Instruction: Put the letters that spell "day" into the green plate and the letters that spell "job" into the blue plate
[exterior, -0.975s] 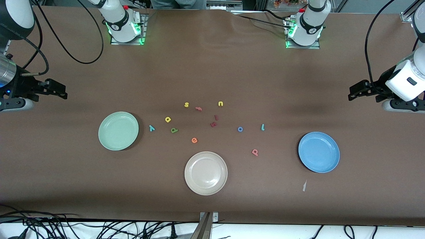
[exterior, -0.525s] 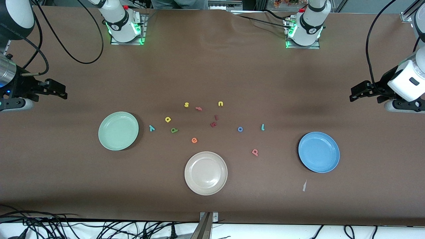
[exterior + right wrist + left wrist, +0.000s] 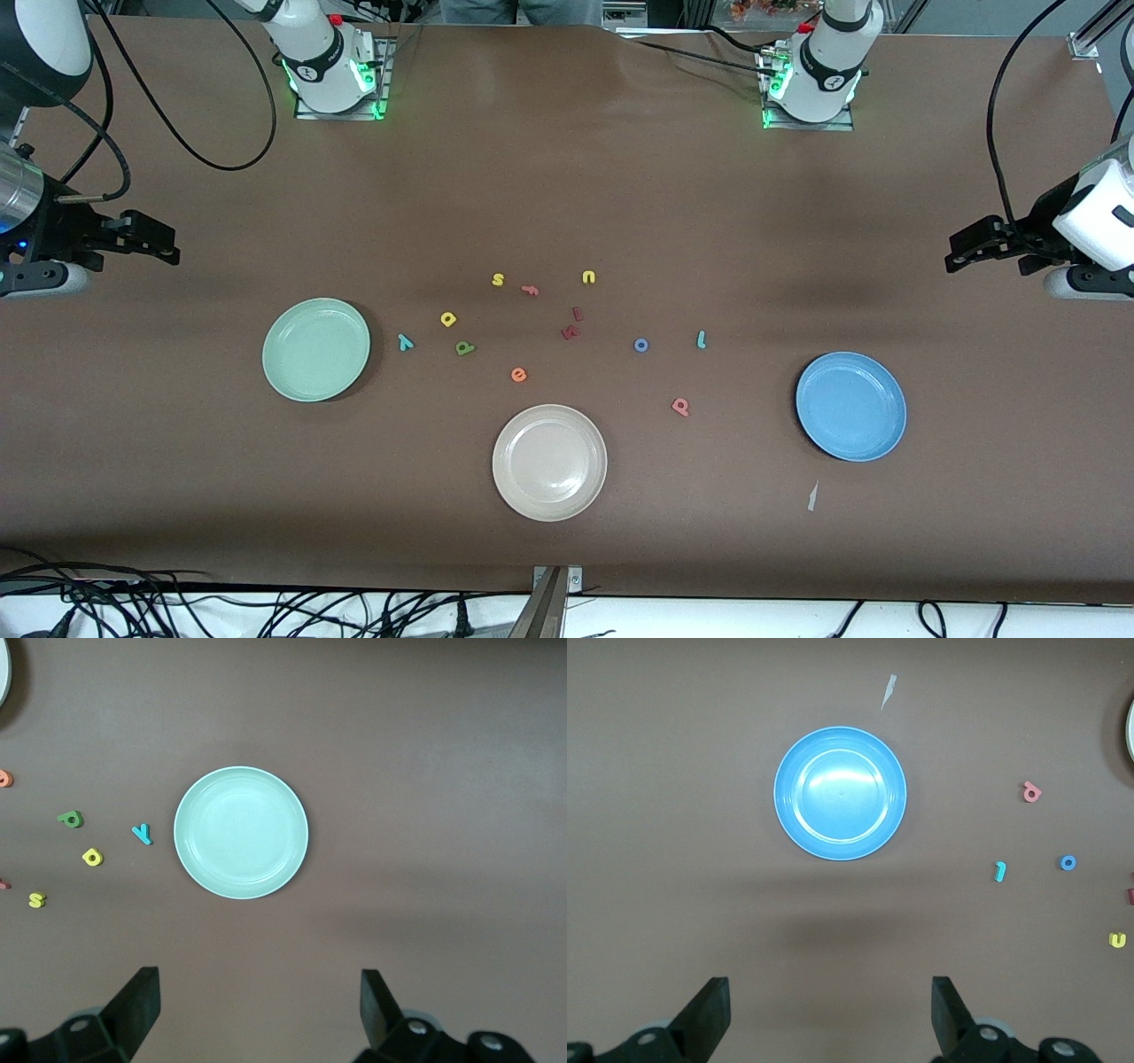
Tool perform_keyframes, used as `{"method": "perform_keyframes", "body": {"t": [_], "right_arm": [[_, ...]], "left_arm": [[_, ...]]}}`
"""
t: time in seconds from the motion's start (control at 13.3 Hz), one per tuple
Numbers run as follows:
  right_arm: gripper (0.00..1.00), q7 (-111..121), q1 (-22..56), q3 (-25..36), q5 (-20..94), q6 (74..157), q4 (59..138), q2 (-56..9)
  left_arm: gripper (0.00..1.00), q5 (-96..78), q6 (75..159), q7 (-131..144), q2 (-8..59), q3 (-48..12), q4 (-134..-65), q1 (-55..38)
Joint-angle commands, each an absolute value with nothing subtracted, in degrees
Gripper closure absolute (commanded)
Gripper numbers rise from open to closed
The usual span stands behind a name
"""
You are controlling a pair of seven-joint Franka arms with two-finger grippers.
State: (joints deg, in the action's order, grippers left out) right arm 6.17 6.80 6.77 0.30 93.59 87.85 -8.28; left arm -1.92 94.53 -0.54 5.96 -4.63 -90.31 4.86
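Observation:
The green plate (image 3: 316, 350) (image 3: 241, 833) lies empty toward the right arm's end. Beside it on the table are the teal "y" (image 3: 406, 342) (image 3: 142, 834), the yellow "a" (image 3: 448, 319) (image 3: 91, 857) and the green "d" (image 3: 465, 348) (image 3: 71, 819). The blue plate (image 3: 850, 406) (image 3: 840, 793) lies empty toward the left arm's end, with the teal "j" (image 3: 701, 338) (image 3: 1000, 871), blue "o" (image 3: 641, 345) (image 3: 1068, 863) and pink "b" (image 3: 680, 407) (image 3: 1031, 792) beside it. My left gripper (image 3: 957, 251) (image 3: 830, 1010) and right gripper (image 3: 168, 251) (image 3: 260, 1005) hang open and empty over the table's ends.
A beige plate (image 3: 549, 462) lies nearest the front camera, mid-table. Other letters lie among the task's letters: a yellow "s" (image 3: 498, 280), a pink "f" (image 3: 530, 290), a yellow "u" (image 3: 588, 277), an orange "e" (image 3: 519, 375) and two dark red letters (image 3: 570, 332). A paper scrap (image 3: 811, 495) lies by the blue plate.
My left gripper has drawn back a little toward its end of the table. The right arm, the plates and the letters have not moved.

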Motion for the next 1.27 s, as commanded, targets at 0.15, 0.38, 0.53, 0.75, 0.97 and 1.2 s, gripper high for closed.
{"method": "perform_keyframes", "body": {"t": [0.15,0.38,0.53,0.75,0.97,1.2], "right_arm": [[0.00,7.12,6.76,6.33,-0.09,93.16,86.75,-8.79],[0.00,7.03,7.21,6.24,-0.44,93.16,86.84,-8.70],[0.00,7.03,7.21,6.24,-0.35,93.16,86.92,-8.70],[0.00,7.03,7.21,6.24,-0.26,93.16,86.92,-8.70],[0.00,7.03,7.21,6.24,-0.18,93.16,87.01,-8.70],[0.00,7.03,7.21,6.24,-0.18,93.16,87.01,-8.70]], "left_arm": [[0.00,-2.29,96.33,-1.85,6.67,-4.83,-90.18,4.66],[0.00,-2.29,96.33,-1.85,6.85,-4.83,-90.18,4.66],[0.00,-2.29,96.33,-1.85,6.86,-4.92,-90.18,4.57],[0.00,-2.29,96.24,-1.85,6.77,-5.01,-90.17,4.40],[0.00,-2.29,96.24,-1.85,6.86,-5.01,-90.18,4.39],[0.00,-1.85,96.15,-1.67,6.16,-5.01,-90.26,4.39]]}}
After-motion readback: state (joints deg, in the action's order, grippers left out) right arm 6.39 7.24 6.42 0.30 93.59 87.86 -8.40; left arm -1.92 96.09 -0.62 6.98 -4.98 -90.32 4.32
